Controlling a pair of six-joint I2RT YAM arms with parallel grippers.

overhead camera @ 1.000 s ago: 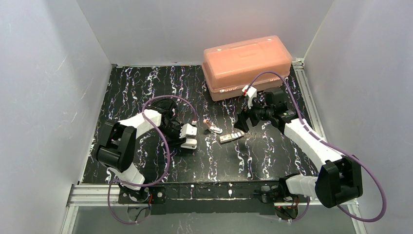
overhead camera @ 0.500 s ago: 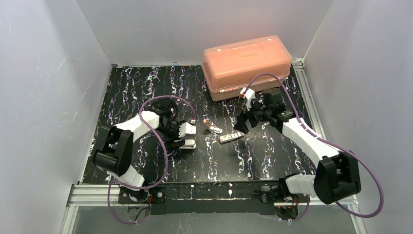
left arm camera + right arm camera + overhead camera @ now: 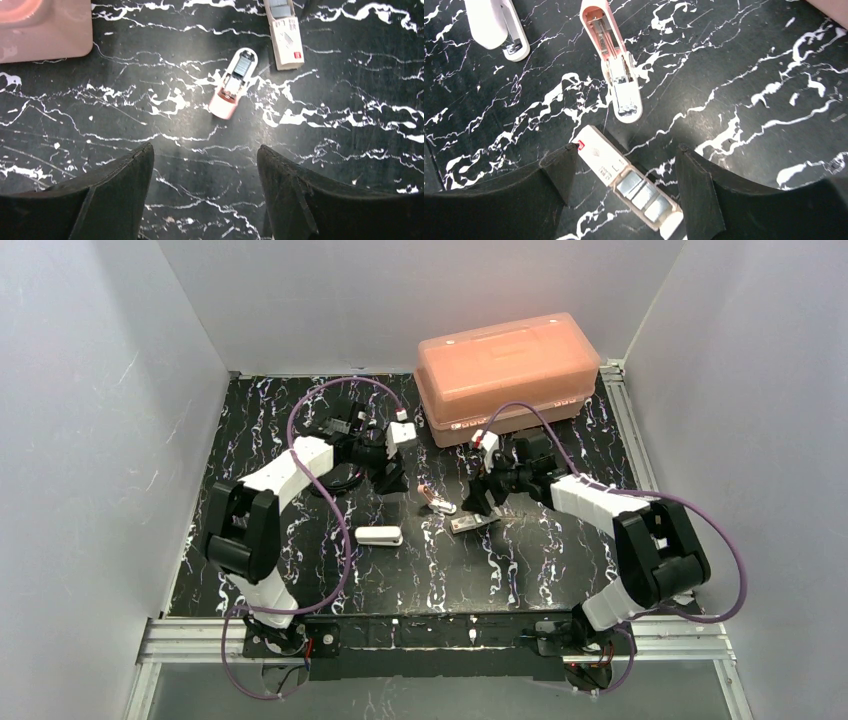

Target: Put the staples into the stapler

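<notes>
Directly beneath my open right pincer [image 3: 624, 148], the staples [image 3: 643, 192] lie in their packet [image 3: 599, 155], slanting across the gap; my open left pincer [image 3: 204, 147] hangs farther off.

walls [image 3: 90, 390]: plain white, three sides | tabletop [image 3: 540, 560]: black, white-veined marble pattern | light: even, diffuse

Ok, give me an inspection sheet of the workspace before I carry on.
Surface: black marbled table, no spills seen.
Job's things: stapler lies open, near the centre; staples sit in their open packet.
Clutter: another stapler, white and closed; closed orange box at the back.
Pincers: left pincer open, empty, above the table; right pincer open, straddling the packet.
Cables: purple cables looping off both arms.
Surroundings: plain white walls; nothing else seen.
</notes>
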